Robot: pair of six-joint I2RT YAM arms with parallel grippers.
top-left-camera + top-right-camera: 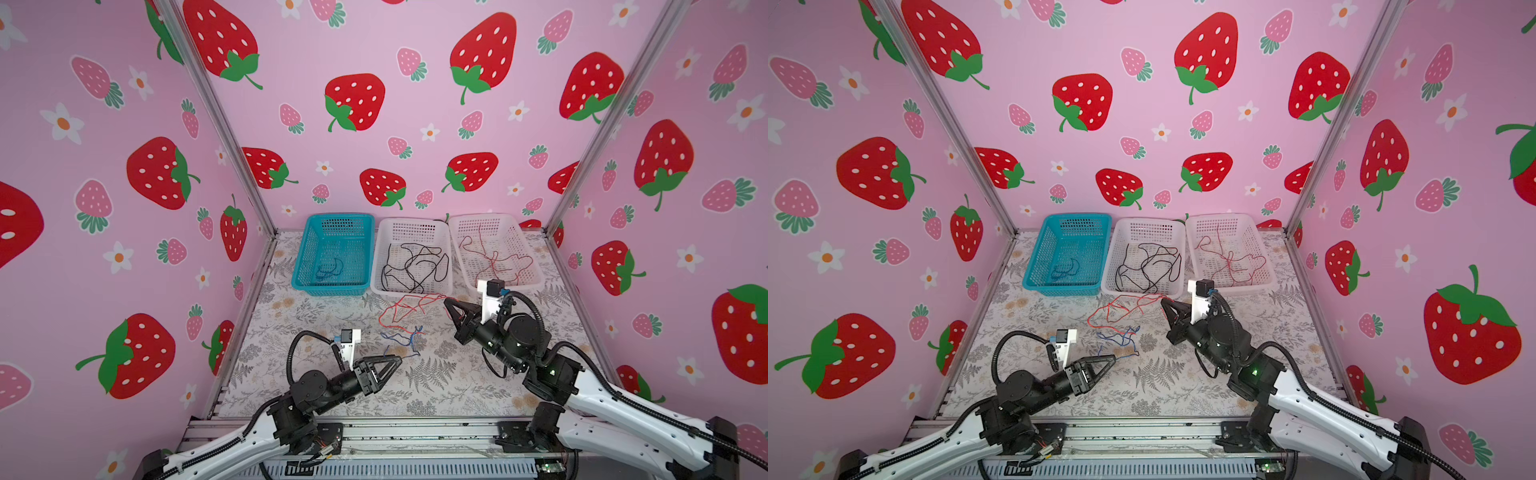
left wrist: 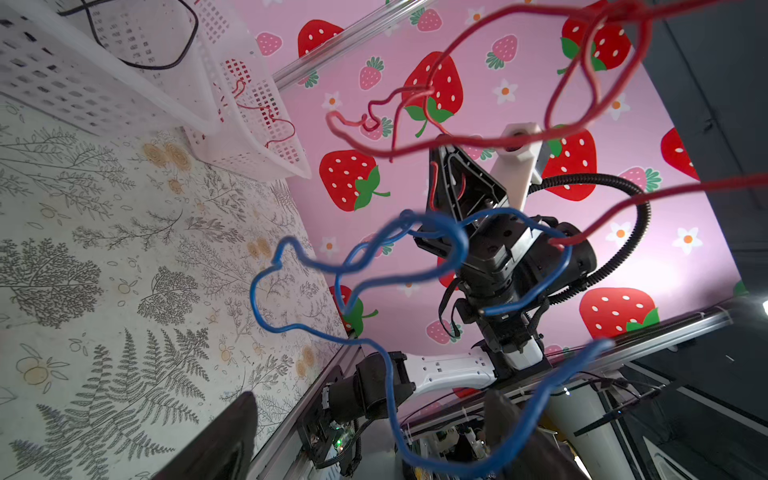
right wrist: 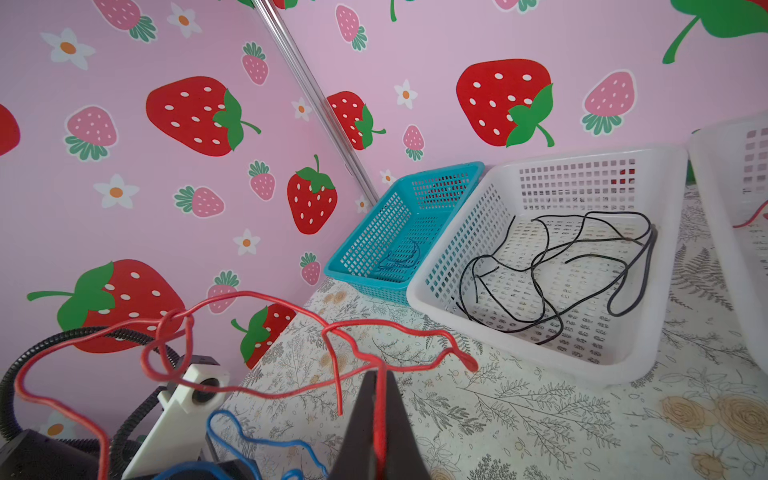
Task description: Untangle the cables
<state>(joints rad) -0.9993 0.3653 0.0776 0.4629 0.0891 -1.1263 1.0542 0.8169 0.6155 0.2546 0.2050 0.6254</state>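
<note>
In both top views the tangle sits near the centre of the frame on the tabletop (image 1: pixel 436 386), just below the middle white basket (image 1: pixel 411 221). The right end effector (image 1: pixel 448 302), right of centre, is clamped on the red cable (image 3: pixel 168 328), whose loops spread to its left. The blue cable (image 2: pixel 457 245) crosses the red one, lower in the frame. The left end effector (image 1: pixel 399 360), lower centre, is open. In its wrist view the blue cable passes between the spread fingers (image 2: pixel 232 432) without being pinched.
</note>
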